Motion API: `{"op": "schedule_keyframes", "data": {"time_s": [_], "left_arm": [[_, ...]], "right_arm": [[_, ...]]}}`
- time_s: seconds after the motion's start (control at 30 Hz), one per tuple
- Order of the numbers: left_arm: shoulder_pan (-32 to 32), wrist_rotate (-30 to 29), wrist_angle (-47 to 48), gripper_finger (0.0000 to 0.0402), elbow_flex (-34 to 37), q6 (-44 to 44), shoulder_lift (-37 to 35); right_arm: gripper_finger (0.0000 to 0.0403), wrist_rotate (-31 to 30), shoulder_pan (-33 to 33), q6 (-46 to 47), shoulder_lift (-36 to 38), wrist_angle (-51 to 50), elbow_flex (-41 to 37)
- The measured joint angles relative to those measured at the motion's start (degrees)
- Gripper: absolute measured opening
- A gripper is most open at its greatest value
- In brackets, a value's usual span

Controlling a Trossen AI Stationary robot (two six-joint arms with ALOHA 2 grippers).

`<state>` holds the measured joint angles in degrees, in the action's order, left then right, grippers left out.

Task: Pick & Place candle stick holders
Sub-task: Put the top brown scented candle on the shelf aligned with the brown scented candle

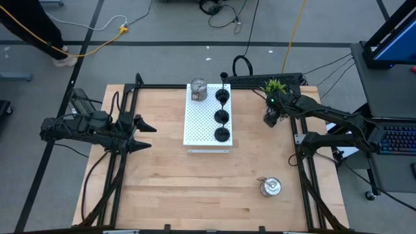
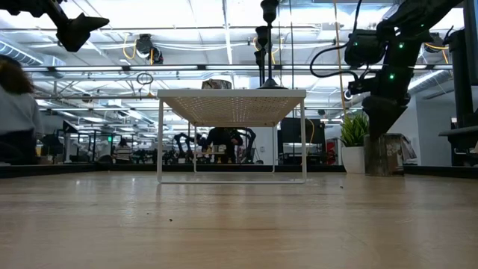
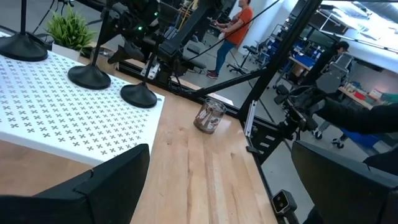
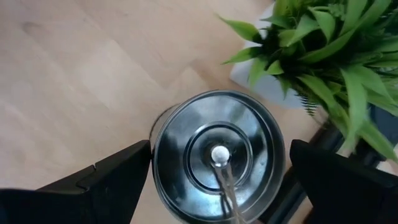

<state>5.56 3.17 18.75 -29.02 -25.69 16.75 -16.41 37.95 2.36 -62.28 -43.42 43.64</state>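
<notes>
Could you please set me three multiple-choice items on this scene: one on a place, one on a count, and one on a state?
1. Where is the right gripper?
A. Over the silver holder beside the plant
B. Over the white stand
C. At the table's near edge

2. How many black holders are on the white stand?
A. One
B. Two
C. Three

3. What is the left gripper doing?
A. Gripping a black holder
B. Open, holding nothing
C. Gripping a silver holder

Answers:
1 A: its wrist view looks down into that holder, with leaves alongside.
2 C: three stand in a row.
3 B: its fingers are spread over bare table.
</notes>
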Motion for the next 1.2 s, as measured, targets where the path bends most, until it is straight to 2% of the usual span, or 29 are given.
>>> {"op": "schedule_keyframes", "data": {"time_s": [0.3, 0.43, 0.57, 0.73, 0.9, 1.0, 1.2], "left_arm": [[-0.02, -0.02, -0.33, 0.0399, 0.0, -0.12, 0.0], [-0.02, 0.18, -0.46, 0.0399, 0.0, -0.11, 0.0], [-0.01, 2.3, -0.86, 0.0399, 0.0, -0.22, 0.02], [-0.02, 3.35, -1.66, 0.0399, 0.0, -0.24, 0.07], [-0.02, 3.44, -1.95, 0.0399, 0.0, -0.11, 0.09], [-0.02, 4.16, -1.95, 0.0399, 0.0, -0.09, 0.09], [0.0, 4.38, -1.93, 0.0399, 0.0, -0.05, 0.09]], "right_arm": [[0.0375, 0.49, 0.0, -0.01, 0.0, -0.13, 0.0], [0.0375, 6.96, 0.24, -1.5, 0.0, -0.08, 0.0], [0.0375, 8.05, 0.24, -1.71, -0.15, -0.07, 0.0], [0.0375, 13.54, 0.22, -2.86, -0.13, 0.12, 0.0], [0.0375, 16.25, 0.24, -3.12, -0.11, 0.31, 0.07], [0.0375, 20.12, 0.24, -3.14, -0.07, 0.69, 0.13], [0.0375, 31.71, -0.42, -0.36, -0.03, 1.51, 0.2]]}}
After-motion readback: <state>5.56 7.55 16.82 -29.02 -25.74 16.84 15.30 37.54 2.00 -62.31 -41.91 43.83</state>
